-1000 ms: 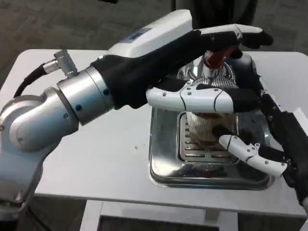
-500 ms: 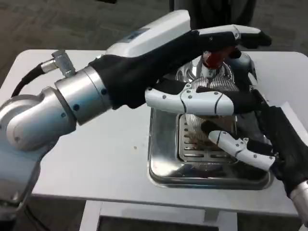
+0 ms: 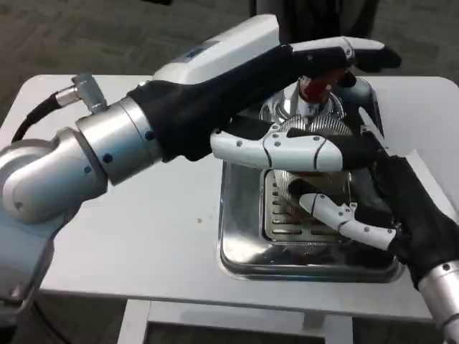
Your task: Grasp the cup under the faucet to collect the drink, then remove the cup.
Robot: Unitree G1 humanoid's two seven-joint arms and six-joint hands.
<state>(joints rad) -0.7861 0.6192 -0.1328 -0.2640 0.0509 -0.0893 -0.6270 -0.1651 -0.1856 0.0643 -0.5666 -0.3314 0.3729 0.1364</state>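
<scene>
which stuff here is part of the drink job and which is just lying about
Part of the job:
- ribbed cup on the drain grate
- red faucet handle on the shiny dispenser
- left hand reaching over the dispenser
- right hand at the cup
- steel drip tray

Just lying about:
- white table
</scene>
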